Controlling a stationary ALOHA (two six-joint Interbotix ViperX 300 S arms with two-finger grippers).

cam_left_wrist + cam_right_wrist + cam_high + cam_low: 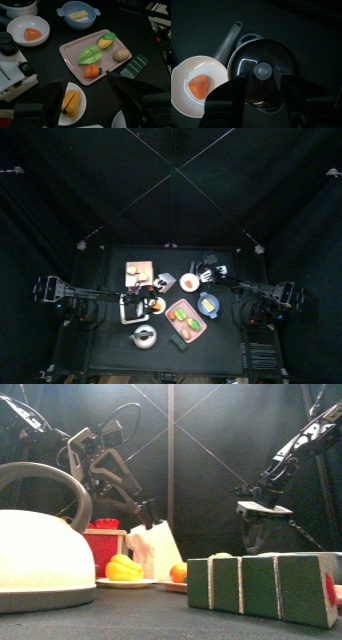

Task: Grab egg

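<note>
My left tool (pixel 93 97) hangs spread near the pink tray (pixel 70 50) with the egg (pixel 120 54); my right tool (pixel 261 92) hovers spread over the pan lid (pixel 264 70).

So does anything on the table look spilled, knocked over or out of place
Nothing stands out. The pink tray holds its play food neatly, including the egg. The orange piece sits inside the white bowl, and the lid sits squarely on the pan.
</note>
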